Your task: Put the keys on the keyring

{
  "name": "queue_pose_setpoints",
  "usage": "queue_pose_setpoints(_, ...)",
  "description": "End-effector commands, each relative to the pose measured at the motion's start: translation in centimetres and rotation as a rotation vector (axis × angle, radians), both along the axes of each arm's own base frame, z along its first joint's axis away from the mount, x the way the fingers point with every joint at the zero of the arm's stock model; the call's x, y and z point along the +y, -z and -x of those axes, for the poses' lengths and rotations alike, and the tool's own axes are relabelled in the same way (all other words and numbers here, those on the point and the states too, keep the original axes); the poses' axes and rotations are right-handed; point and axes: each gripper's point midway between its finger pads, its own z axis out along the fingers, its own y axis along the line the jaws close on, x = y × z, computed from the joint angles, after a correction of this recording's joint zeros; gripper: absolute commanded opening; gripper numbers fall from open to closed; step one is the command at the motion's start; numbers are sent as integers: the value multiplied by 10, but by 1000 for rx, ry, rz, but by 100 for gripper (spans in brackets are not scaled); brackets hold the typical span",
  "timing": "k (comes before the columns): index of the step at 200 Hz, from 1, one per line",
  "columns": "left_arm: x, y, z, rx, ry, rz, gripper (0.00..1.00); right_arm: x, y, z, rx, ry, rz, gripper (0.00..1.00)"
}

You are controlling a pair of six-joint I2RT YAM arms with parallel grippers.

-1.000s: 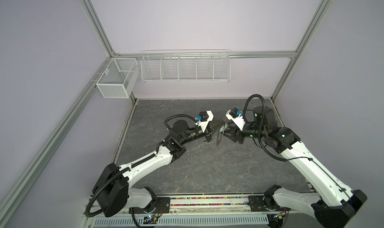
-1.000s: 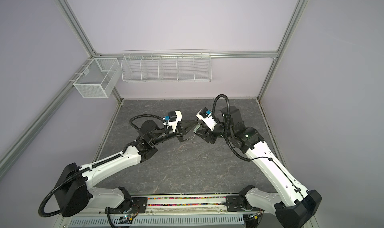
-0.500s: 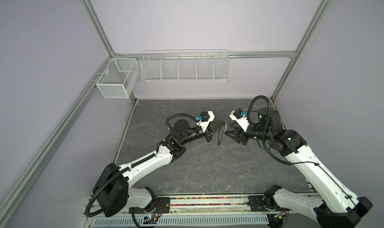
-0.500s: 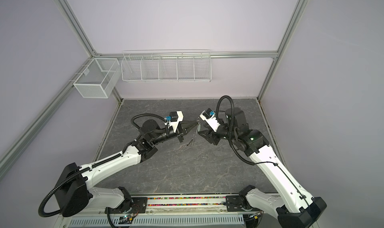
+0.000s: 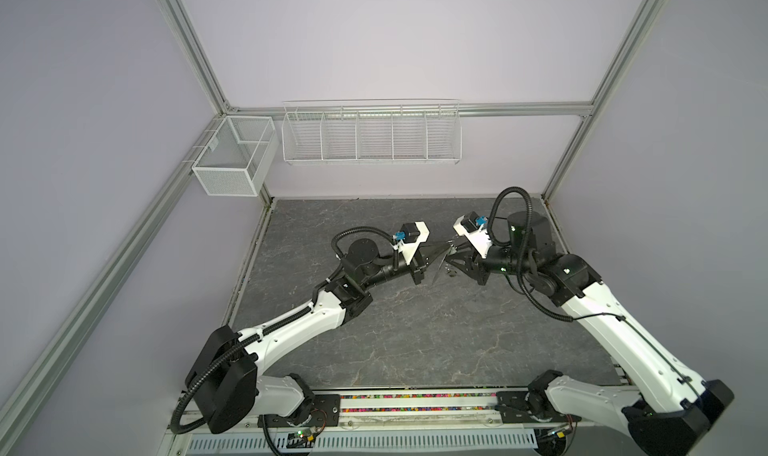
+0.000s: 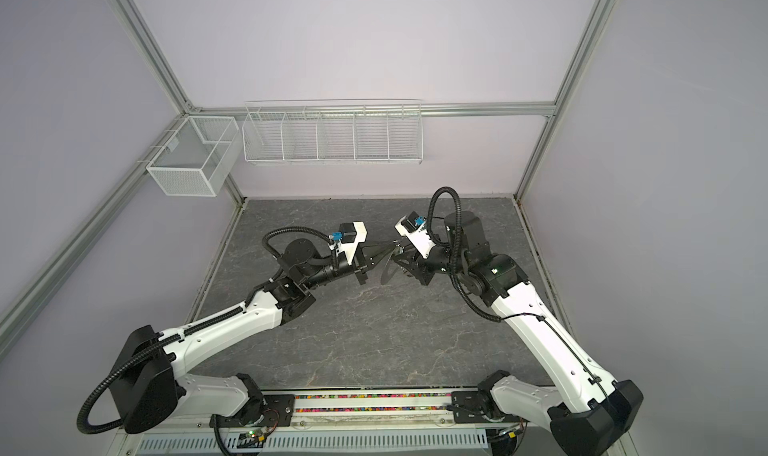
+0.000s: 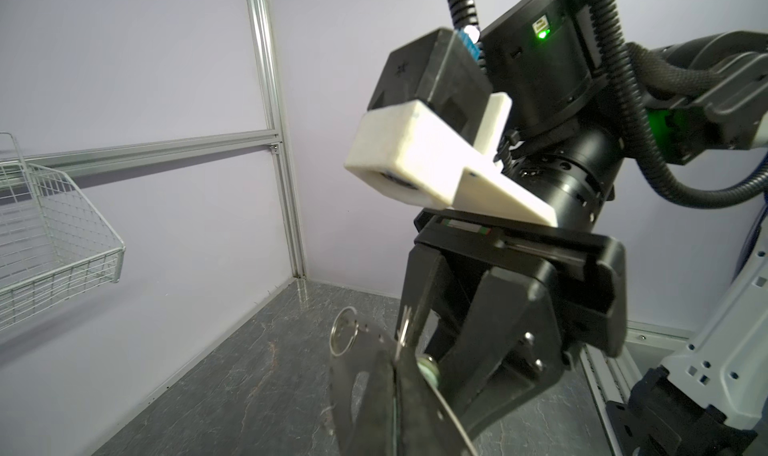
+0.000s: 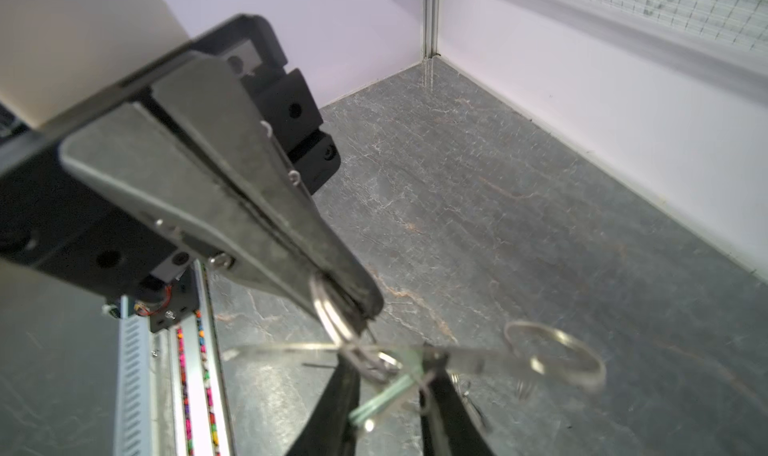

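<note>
- The left end effector (image 8: 353, 304) is clamped on the keyring (image 7: 340, 375), held in the air above the counter (image 5: 415, 329).
- The left wrist view shows the keyring's flat face and a small wire ring (image 7: 333, 339) at its rim. The right wrist view shows it edge-on and blurred.
- I cannot tell the grip of the right end effector (image 8: 386, 368).

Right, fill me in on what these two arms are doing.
The left gripper is shut on the keyring, holding it off the table. The right gripper faces it with its fingertips at the ring's rim; whether it grips anything is unclear. A small split ring sits on that rim.
</note>
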Motion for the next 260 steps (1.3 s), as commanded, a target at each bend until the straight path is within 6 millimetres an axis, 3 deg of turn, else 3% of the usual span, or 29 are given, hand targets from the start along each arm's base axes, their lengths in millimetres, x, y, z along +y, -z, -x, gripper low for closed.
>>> queue_pose_setpoints(1,-1,-20,0,-38,5,38,0,0,-9,-7,-49,27,-3,15)
queue_pose_setpoints(25,-1,-17,-1,-34,0,29,0,-8,-12,-9,-88,63,21,7)
queue_pose_setpoints(73,0,-1,-7,-54,-48,-81,0,-23,-14,1,-142,56,114,7)
queue_pose_setpoints(141,-5,22,-6,-53,-30,-195,0,-3,-15,0,-154,-73,187,7)
queue_pose_setpoints(180,-2,36,-9,-34,-47,-250,0,-10,-15,-8,-233,-49,287,7)
queue_pose_setpoints(216,5,29,-18,-9,-72,-199,0,-28,12,-5,-207,-72,468,7)
queue_pose_setpoints(260,7,13,-23,-14,-76,-134,0,-32,44,6,-128,-136,558,7)
